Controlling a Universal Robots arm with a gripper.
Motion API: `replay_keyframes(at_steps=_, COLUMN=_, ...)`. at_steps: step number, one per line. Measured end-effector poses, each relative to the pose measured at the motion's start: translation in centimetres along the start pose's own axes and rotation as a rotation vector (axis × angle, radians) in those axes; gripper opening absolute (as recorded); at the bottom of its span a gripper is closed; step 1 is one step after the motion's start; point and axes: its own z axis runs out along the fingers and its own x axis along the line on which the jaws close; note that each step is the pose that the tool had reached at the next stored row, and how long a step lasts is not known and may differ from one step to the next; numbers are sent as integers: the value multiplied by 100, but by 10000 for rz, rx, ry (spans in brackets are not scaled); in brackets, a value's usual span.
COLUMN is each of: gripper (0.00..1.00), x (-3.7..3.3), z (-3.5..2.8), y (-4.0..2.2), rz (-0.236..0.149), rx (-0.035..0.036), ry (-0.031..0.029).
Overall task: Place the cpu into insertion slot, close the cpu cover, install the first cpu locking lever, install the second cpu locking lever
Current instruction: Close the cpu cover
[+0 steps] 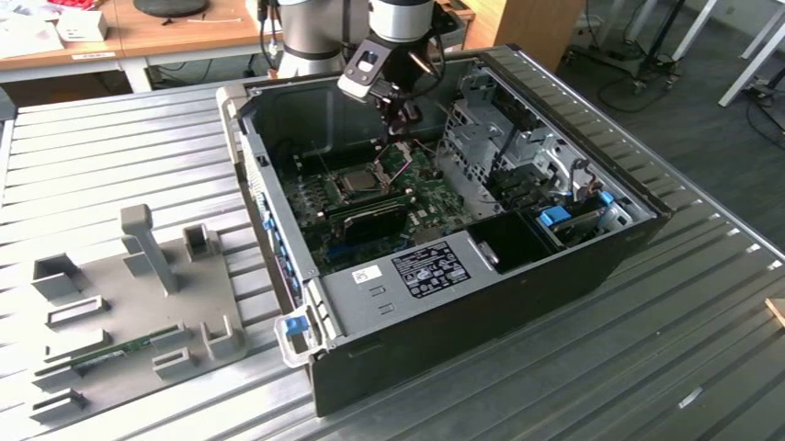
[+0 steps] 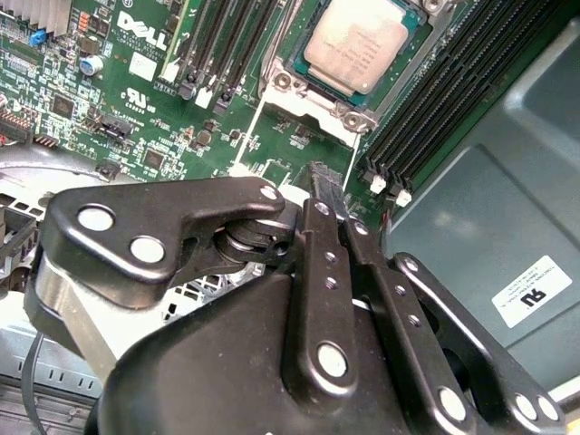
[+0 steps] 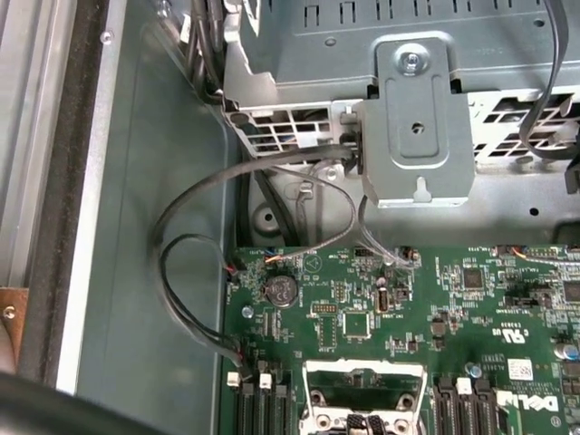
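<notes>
The slim black fingers [image 2: 319, 227] were pinched together with nothing visible between them, their tips right at the free edge of the thin silvery square-windowed cpu cover [image 3: 362, 367], which stood open. I judged they were narrowed to push that frame, not to grip it, though I couldn't tell if they touched it. Beyond the fingertips, past the cover's hinge, the flat silver-grey square cpu [image 2: 362, 43] lay seated and uncovered in the black-rimmed insertion slot [image 2: 415, 27], inside the open black computer case [image 1: 491, 303] on the ribbed metal desk [image 1: 638, 367].
</notes>
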Motion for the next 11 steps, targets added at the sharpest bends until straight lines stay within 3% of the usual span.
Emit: replay_keyframes(at_steps=11, gripper=10, x=2, z=4, y=60, rz=-1, rx=27, ry=-2)
